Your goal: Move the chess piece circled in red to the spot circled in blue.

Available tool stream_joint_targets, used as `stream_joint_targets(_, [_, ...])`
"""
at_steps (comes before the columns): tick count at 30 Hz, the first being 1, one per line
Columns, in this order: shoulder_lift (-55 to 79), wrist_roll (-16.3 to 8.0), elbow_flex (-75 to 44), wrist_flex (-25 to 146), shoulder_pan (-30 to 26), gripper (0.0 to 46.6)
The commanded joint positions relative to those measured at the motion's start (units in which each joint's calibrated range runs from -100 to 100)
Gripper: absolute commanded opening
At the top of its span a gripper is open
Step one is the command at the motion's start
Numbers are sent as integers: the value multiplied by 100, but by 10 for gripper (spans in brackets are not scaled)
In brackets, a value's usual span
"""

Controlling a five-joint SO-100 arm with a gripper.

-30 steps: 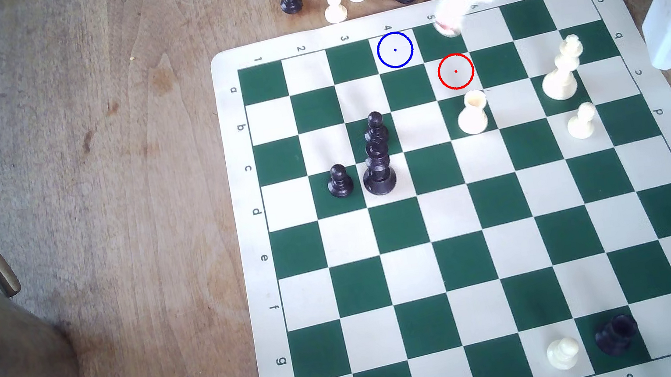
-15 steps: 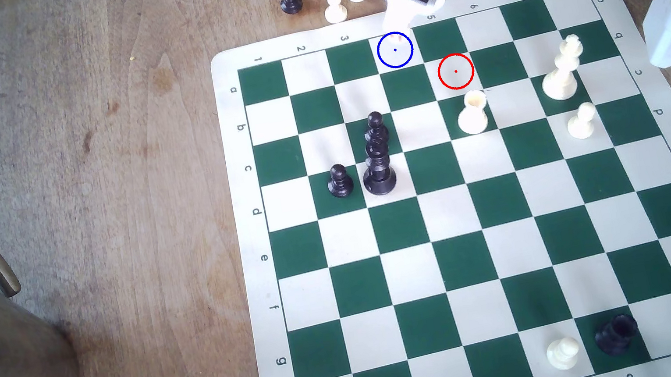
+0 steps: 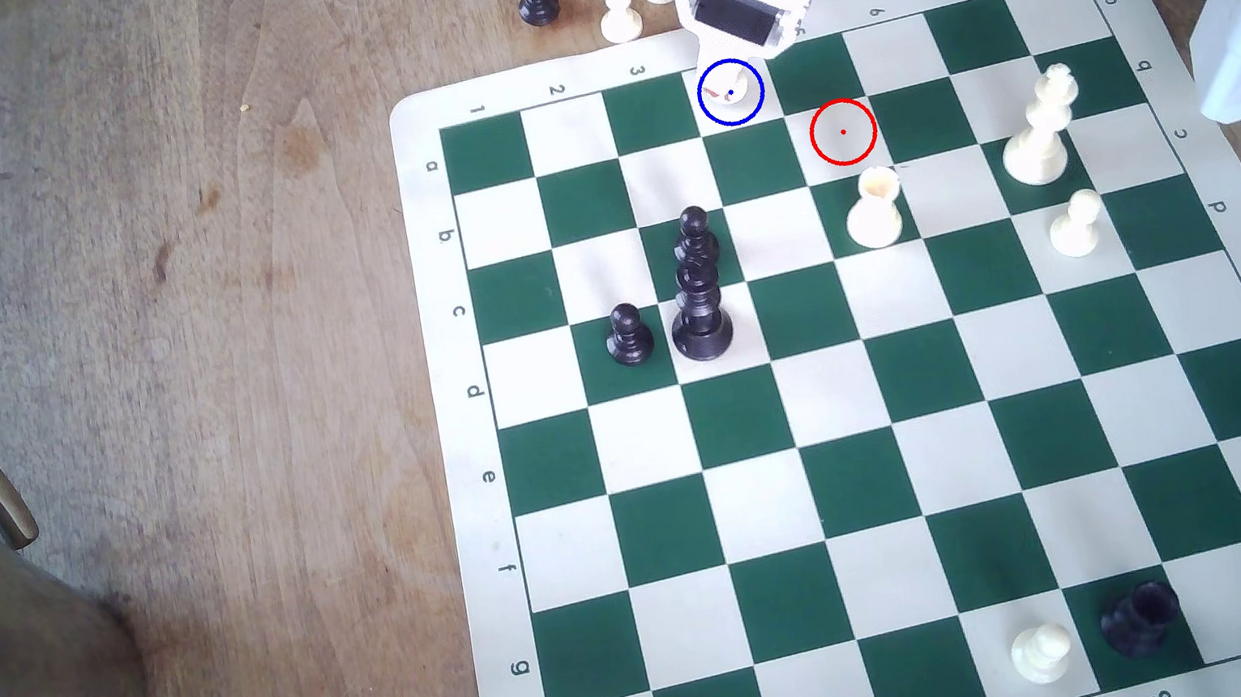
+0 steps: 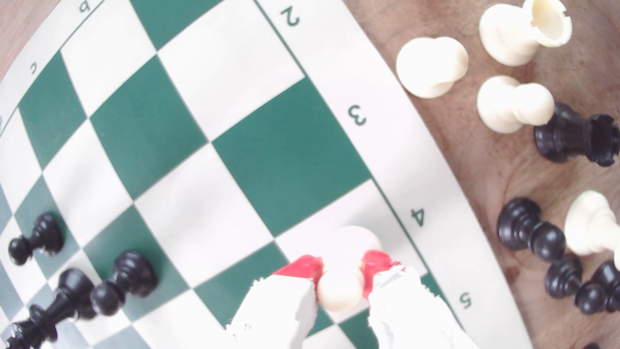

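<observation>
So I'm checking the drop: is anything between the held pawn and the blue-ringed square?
Nothing visible. The claw holds the pawn directly over the bare blue-ringed square.

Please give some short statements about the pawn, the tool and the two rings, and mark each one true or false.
1. The tool grips the small cream-white plastic pawn by its round head. True.
2. The pawn is over the cream square with the blue ring. True.
3. A piece stands inside the red ring. False: that square is bare.
4. The tool's fingertips are blue. False: they are red.
</observation>
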Motion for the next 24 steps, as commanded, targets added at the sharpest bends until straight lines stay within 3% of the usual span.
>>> stream_joint_targets(1, [-90,10,-434,-75,11,15])
stream_joint_targets(7, [-82,34,-379,-50,42,24])
stream_joint_targets(11, [-73,44,-343,-50,58,91])
stream_joint_targets(24, [-353,117,246,-607,237,175])
